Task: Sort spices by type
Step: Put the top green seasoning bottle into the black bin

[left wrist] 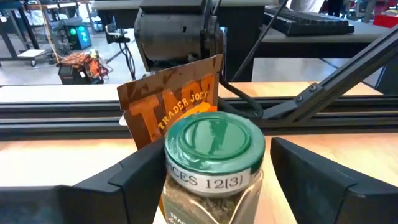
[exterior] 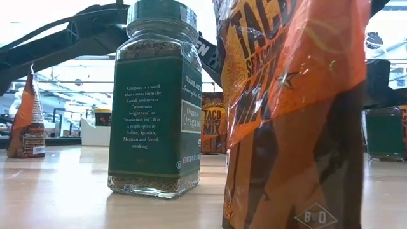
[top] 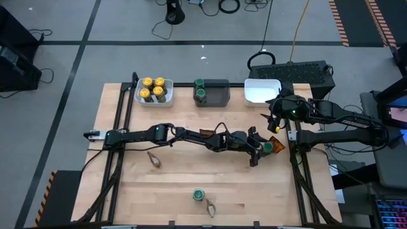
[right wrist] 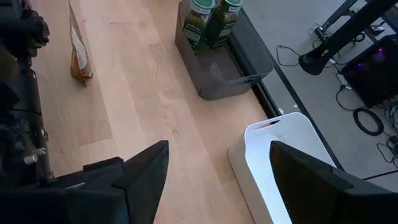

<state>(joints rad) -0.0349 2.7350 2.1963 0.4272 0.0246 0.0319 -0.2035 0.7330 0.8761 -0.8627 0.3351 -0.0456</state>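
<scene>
left claw [left wrist: 211,174] spread around a green-lid jar [left wrist: 214,163] standing on the bench [top: 254,191] by a taco packet [left wrist: 171,106], not gripping, right claw [right wrist: 217,180] released over the white bin [right wrist: 283,155]

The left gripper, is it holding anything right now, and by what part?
Nothing gripped yet: the left gripper stands open around the green-lidded jar, fingers beside its shoulders. The right gripper is empty.

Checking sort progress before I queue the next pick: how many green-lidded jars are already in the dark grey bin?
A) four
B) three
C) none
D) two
D: the high view shows two green-lidded jars standing at the left end of the dark grey bin, and the right wrist view shows the same pair at one end of it, with the rest of the bin bare.
</scene>
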